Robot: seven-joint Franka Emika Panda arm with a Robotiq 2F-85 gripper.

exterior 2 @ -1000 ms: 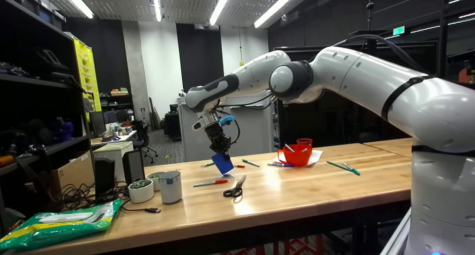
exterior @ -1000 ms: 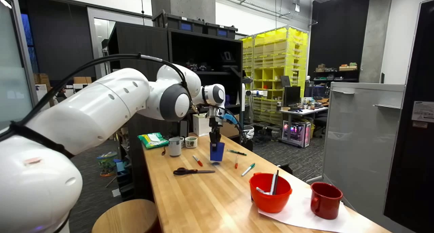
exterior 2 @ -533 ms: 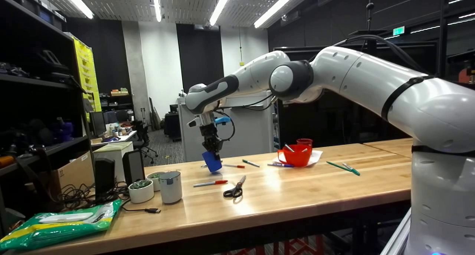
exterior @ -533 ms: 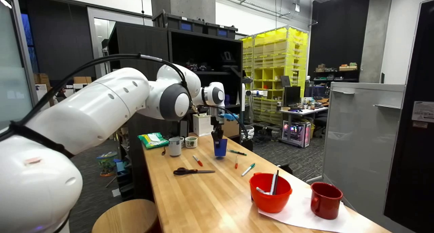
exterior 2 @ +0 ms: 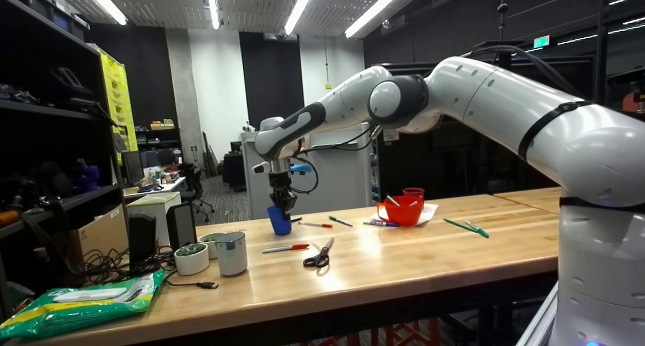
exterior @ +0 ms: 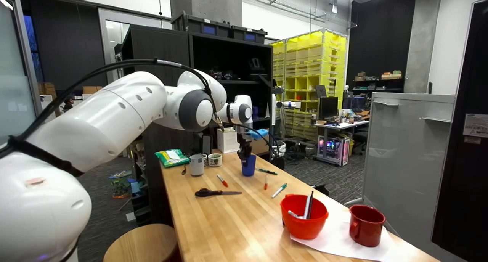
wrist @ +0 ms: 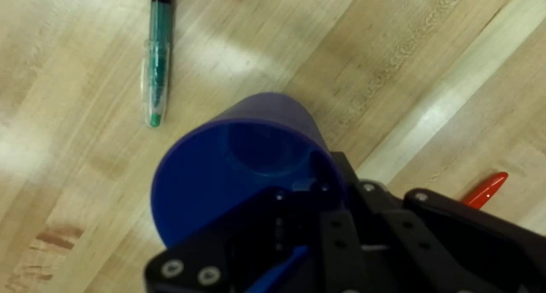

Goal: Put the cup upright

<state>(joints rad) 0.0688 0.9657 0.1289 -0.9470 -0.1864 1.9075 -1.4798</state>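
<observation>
The tool (wrist: 330,171) is clamped on the blue cup (exterior 2: 278,222), pinching its wall, with one of its fingers (wrist: 347,169) outside and another inside, past the rim. The cup is mouth up, with a slight lean in an exterior view; I cannot tell whether its base touches the desk (exterior 2: 383,275) or is just above it. The white arm (exterior 2: 347,99) reaches over to the cup from above. Just beside the cup, the wrist view shows a green pen (wrist: 158,56) lying with its clear-capped end nearest the cup. Also near the cup lie a thin red pen (exterior 2: 318,225) and a red-capped marker (exterior 2: 285,249), and a pair of scissors (exterior: 218,193) is farther from the cup than that marker. To one side, apart from the cup, stand a grey mug (exterior 2: 232,255) and two white plant pots (exterior 2: 192,262); a green packet (exterior 2: 85,303) lies farther from the cup on that side. Opposite, well apart from the cup, a red bowl (exterior: 303,227) holding pens (exterior: 307,207) stands at the edge of some white paper (exterior: 335,237). A dark red mug (exterior: 368,227) stands on the paper, farther from the cup than the bowl.
</observation>
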